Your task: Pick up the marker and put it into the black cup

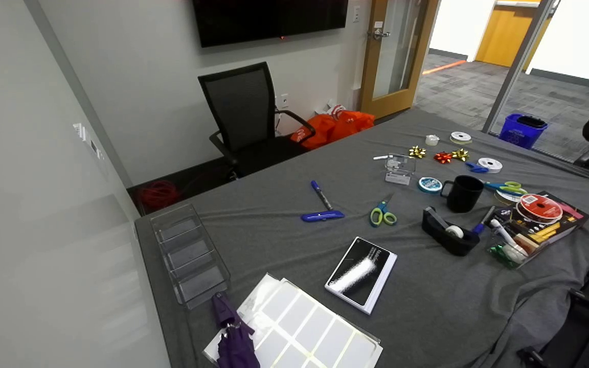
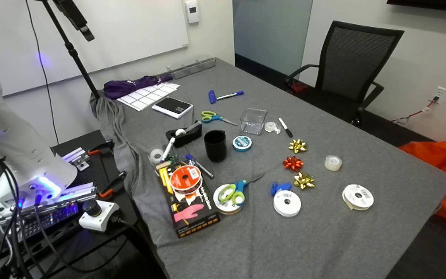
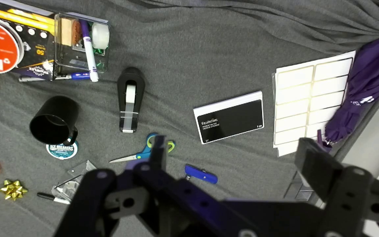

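Observation:
The black cup [image 1: 464,195] is an upright black mug with a handle on the grey-covered table; it also shows in an exterior view [image 2: 215,146] and the wrist view [image 3: 66,108]. Several markers show. A blue-capped marker [image 1: 323,197] lies against a blue cutter, apart from the cup; in the wrist view my gripper hides nearly all of it. A white marker with a black end [image 2: 285,128] lies beside a clear box. A blue-capped marker [image 3: 74,76] lies by a black carton. A white marker [image 3: 90,57] rests in a clear tray. My gripper [image 3: 234,148] is open, empty, above the table.
Near the cup are a tape dispenser [image 3: 131,98], a mint tin [image 2: 242,143], scissors [image 1: 382,212] and the carton [image 2: 192,217] with a ribbon spool. A black-and-white box [image 1: 361,273], label sheets [image 1: 299,327], a purple umbrella [image 1: 235,337] and a clear divided tray [image 1: 192,255] lie elsewhere.

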